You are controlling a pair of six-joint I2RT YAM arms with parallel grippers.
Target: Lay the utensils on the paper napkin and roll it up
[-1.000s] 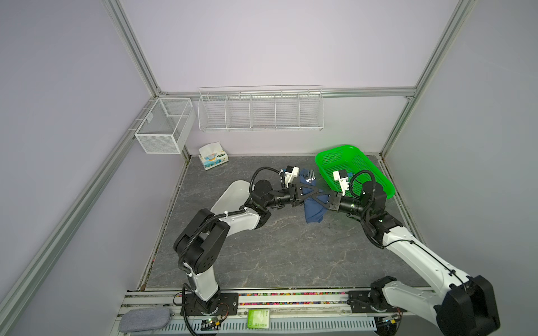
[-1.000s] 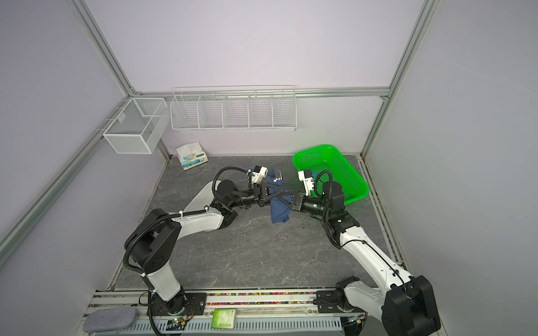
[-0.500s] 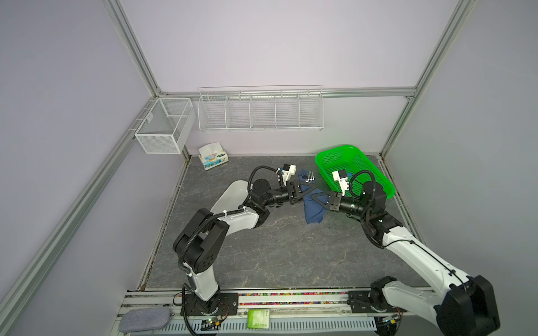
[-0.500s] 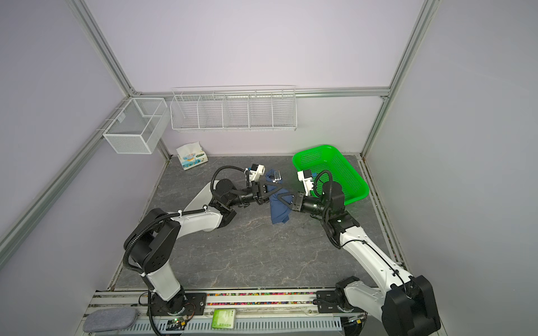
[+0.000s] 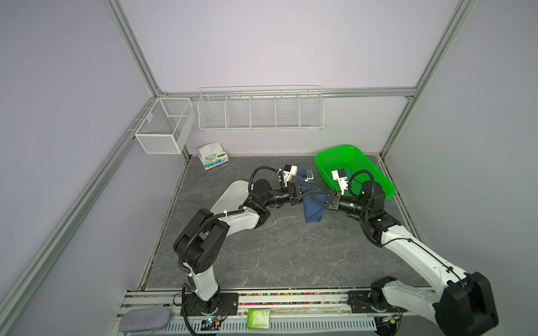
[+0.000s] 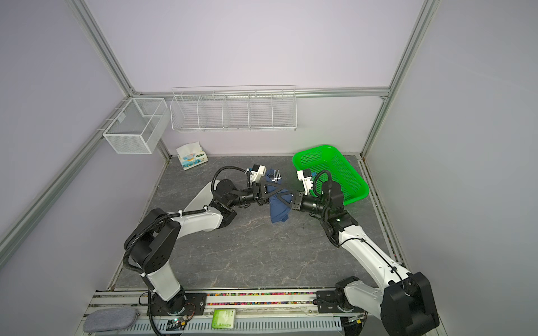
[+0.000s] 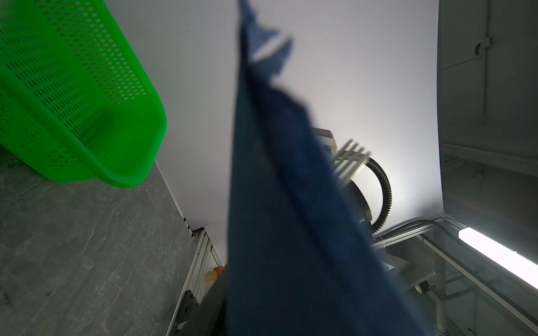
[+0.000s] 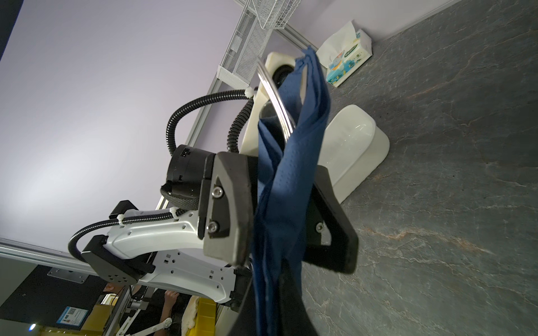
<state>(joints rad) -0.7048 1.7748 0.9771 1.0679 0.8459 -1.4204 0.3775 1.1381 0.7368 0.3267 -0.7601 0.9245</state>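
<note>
Where it hangs in the air between the two arms, the paper napkin (image 5: pixel 312 210) is a long, crumpled dark-blue bundle. Its thin sheet shows fine dimpled embossing in the right wrist view. Its lower end droops toward the counter (image 5: pixel 276 256), though I cannot tell whether it touches. Wrapped inside are the utensils (image 5: pixel 309 175), slim polished metal, with the fork (image 7: pixel 350 158) tines poking out of the far end and a narrow shiny strip showing through a fold. The left claw (image 8: pixel 286 259) straddles the middle of the bundle, its flat grey pads (image 8: pixel 233 180) set against the paper on either side. The right claw (image 5: pixel 316 200) meets it from the opposite side, its black triangular jaws pinched tight on the same napkin. Just beyond stands a bright green perforated plastic basket (image 5: pixel 374 177). A glossy white oblong dish (image 5: pixel 233 193) lies under the left arm. The counter is matte grey with pale stone-like veins.
</note>
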